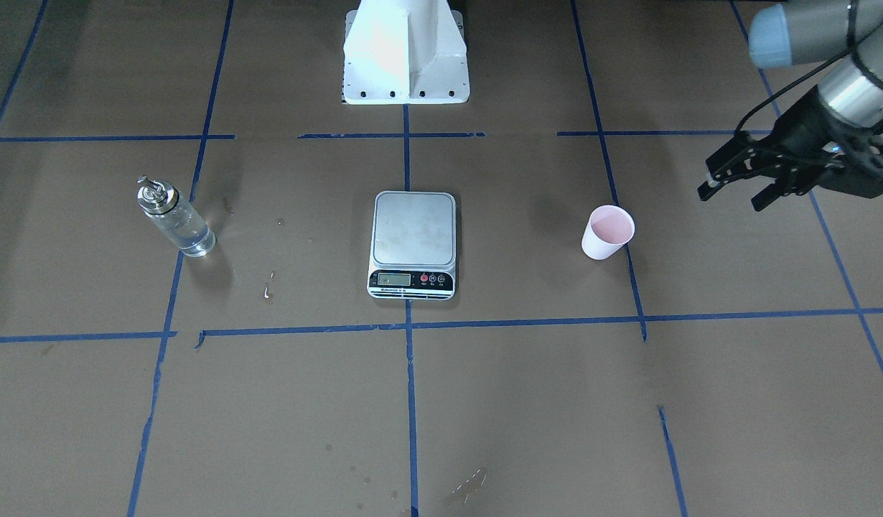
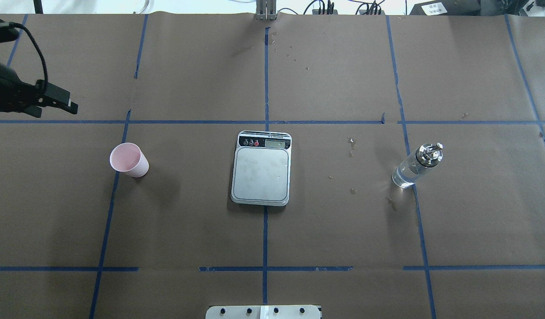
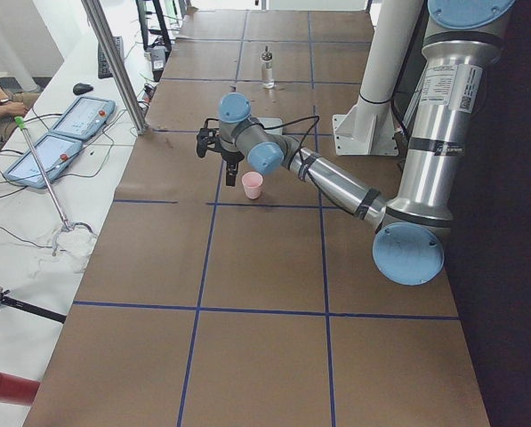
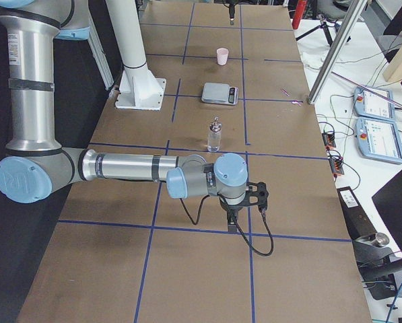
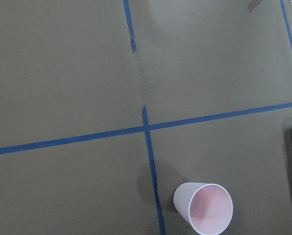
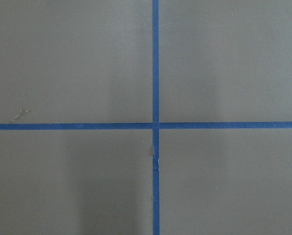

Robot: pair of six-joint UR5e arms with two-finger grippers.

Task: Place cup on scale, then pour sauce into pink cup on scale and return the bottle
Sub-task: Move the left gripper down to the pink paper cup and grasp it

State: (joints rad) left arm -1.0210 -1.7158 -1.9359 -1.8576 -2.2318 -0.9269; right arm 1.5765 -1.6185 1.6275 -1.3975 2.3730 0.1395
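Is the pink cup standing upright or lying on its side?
Upright. The cup stands on its narrow base with the open rim facing up, apart from the scale. Its inside looks empty.

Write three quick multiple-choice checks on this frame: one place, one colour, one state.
1. Where is the cup?
A. on the table, on the robot's left of the scale
B. on the scale
C. held in the air

2. What colour are the tape lines?
A. red
B. blue
C. yellow

3. What state is the left gripper in?
A. shut on the cup
B. shut, empty
C. open, empty

1 A: it stands beside the bare scale.
2 B: the grid is blue.
3 C: the fingers are apart with nothing between them.
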